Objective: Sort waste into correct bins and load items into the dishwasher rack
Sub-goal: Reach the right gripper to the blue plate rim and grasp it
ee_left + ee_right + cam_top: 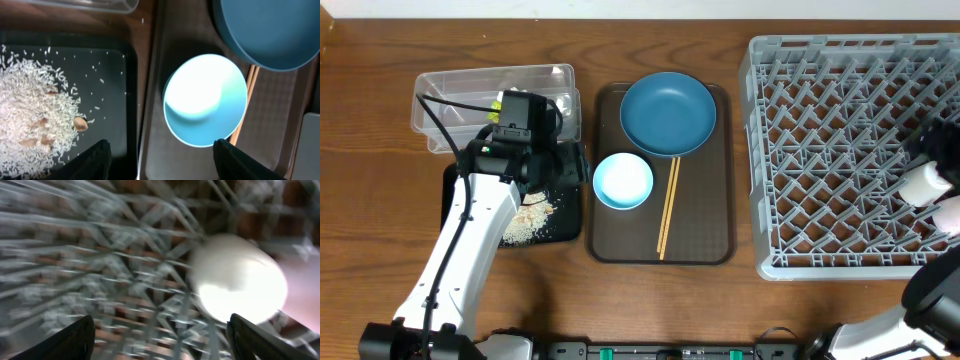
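**On the table: rice in the tray, cups in the rack**

At far left, the clear tub (460,85) stood behind the black tray (565,228), which held a heap of rice scraps (30,115). The left gripper (162,157) hung over that tray's edge, fingers spread, gripping nothing. On the brown serving tray (705,240) sat the blue dish (668,113), the light blue bowl (623,181) and the chopsticks (667,205), their long axis running front to back. In the grey rack (820,150) lay a white cup and a pink cup. The right gripper (160,340), blurred, was spread wide and empty.

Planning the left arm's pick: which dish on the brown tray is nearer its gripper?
The small light blue bowl, just ahead of the left gripper; the dark blue dish lies farther.
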Available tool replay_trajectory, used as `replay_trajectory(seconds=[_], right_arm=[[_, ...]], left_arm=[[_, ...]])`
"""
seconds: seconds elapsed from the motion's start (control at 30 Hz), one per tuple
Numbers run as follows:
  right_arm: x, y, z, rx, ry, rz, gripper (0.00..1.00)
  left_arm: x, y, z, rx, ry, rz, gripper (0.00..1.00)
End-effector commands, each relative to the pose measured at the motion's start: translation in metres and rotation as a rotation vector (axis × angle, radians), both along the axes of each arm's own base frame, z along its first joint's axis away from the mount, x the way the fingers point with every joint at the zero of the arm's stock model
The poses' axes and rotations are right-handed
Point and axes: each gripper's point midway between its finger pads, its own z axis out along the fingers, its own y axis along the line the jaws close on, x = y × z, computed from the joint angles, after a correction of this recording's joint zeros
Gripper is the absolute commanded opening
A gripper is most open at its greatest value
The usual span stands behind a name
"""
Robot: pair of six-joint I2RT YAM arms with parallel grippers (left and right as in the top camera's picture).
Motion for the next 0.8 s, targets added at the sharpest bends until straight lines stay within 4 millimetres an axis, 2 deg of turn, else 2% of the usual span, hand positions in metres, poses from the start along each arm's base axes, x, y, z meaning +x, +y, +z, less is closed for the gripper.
replay_trajectory(seconds=[0.0,0.13,0.23,0.33,0.47,0.53,0.67,0.77], right_arm=[[0.03,0.044,0.074,0.046,-0.254,0.142,0.82],[0.051,0.099,0.107,0.036,-0.37,0.297,0.83],[0.065,0.154,0.115,0.038,-0.407,0.437,0.83],[0.076,0.21,0.112,0.007,-0.411,0.563,0.84],[0.089,0.268,0.098,-0.098,-0.396,0.676,0.84],[0.096,0.291,0.085,-0.17,-0.374,0.709,0.83],[0.105,0.317,0.053,-0.264,-0.307,0.691,0.82],[0.112,0.331,0.02,-0.299,-0.245,0.66,0.81]], left_arm=[[-0.001,0.004,0.002,0.022,0.002,-0.002,0.68],[-0.007,0.01,-0.002,0.055,0.029,0.009,0.68],[-0.01,0.014,-0.005,0.076,0.045,0.016,0.69],[-0.012,0.014,-0.006,0.077,0.053,0.016,0.68],[-0.016,0.015,-0.011,0.079,0.067,0.015,0.68],[-0.017,0.015,-0.013,0.08,0.073,0.015,0.68],[-0.018,0.015,-0.014,0.08,0.075,0.015,0.68],[-0.017,0.015,-0.013,0.08,0.074,0.015,0.68]])
